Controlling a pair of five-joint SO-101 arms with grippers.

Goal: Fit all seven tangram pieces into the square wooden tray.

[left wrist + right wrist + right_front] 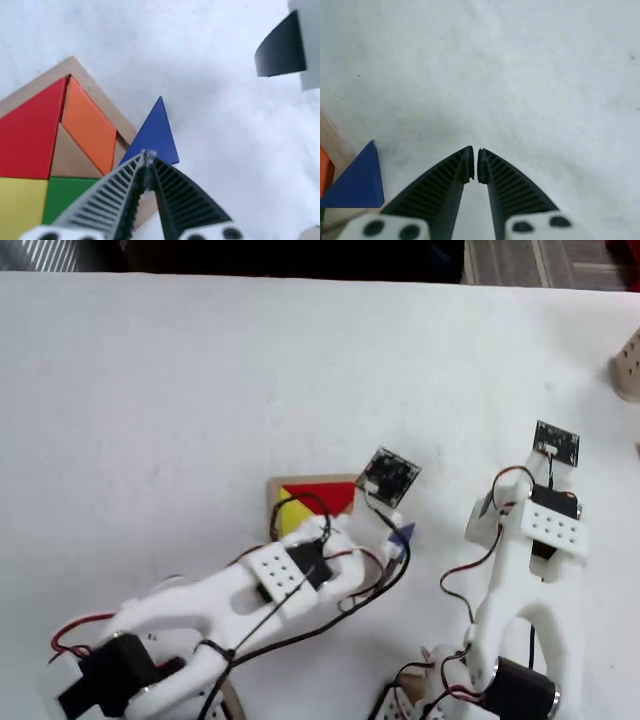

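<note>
The square wooden tray [95, 95] holds a red piece [30, 132], an orange piece [90, 125], a yellow piece [20, 205] and a green piece [67, 195], with a bare triangular gap [70, 160] between them. My left gripper [148, 159] is shut on nothing, just by the base of a blue triangle [156, 131], which hangs over the tray's outer rim. In the high view the blue triangle [404, 533] sits at the tray's [275, 488] right corner under the left arm. My right gripper [474, 164] is shut on nothing above bare table, a little way from the blue triangle [357, 182].
The right arm [540, 530] stands to the right of the tray, and part of it [280, 47] looms near the left gripper. A perforated wooden object [628, 365] sits at the far right table edge. White table stretches behind the tray.
</note>
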